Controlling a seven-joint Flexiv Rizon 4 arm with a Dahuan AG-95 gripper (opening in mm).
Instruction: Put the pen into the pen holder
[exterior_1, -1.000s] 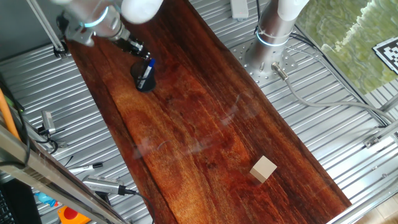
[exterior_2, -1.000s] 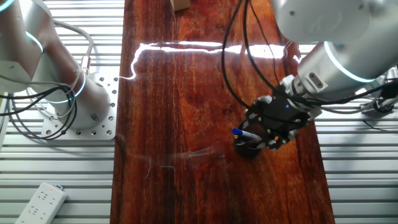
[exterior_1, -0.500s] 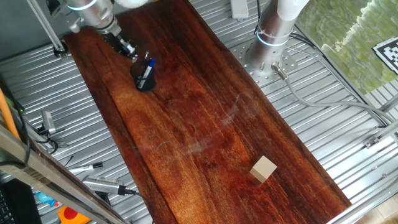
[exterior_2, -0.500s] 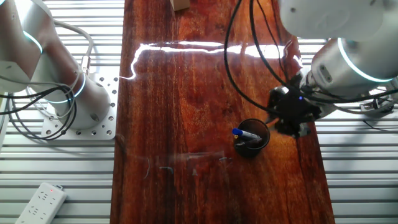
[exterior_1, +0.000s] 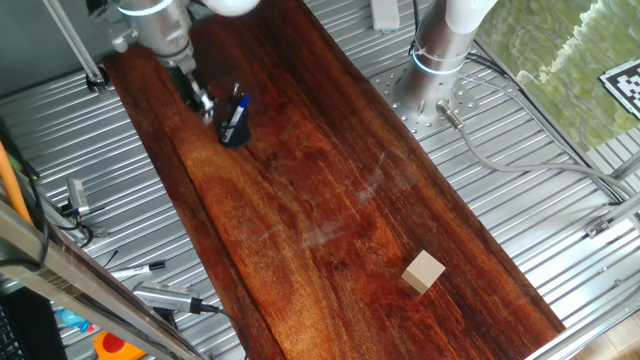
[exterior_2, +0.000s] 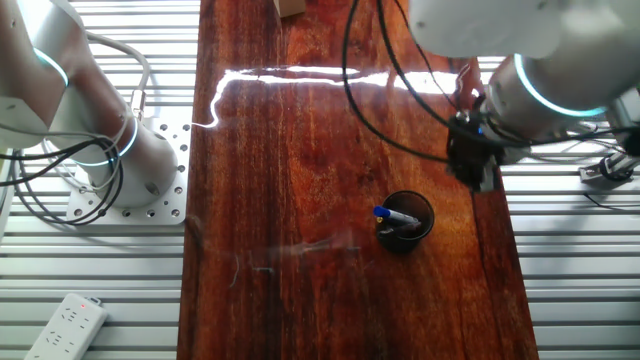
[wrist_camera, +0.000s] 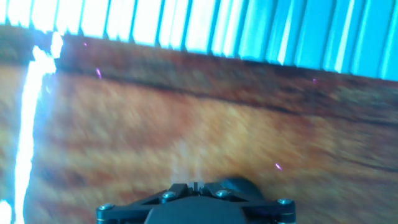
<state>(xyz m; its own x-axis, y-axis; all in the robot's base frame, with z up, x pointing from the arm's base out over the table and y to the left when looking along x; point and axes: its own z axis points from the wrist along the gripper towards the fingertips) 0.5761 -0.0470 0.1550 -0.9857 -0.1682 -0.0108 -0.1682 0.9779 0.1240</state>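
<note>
End effector (exterior_2: 474, 160) has pulled away from the pen holder (exterior_2: 405, 221): a second ago it sat directly over the rim, half a second ago just beside it, now it is clear of the cup near the edge of the tabletop (exterior_2: 300, 150). It carries nothing. Its jaws are together; the hand view shows bare wood and the underside of the mount.

The pen (exterior_2: 398, 217) rests inside the pen holder, leaning across it, its blue-looking end poking over the rim. Same position in all three time steps. Judgement: insertion is done and the arm is still moving near the holder.

Surroundings: wooden cube (exterior_1: 424, 271) lies well apart at the far end of the board. A loose marker lies off the board on the ribbed metal surface. A second arm's base (exterior_1: 437, 60) stands beside the board. Nothing obstructs the arm's path.
</note>
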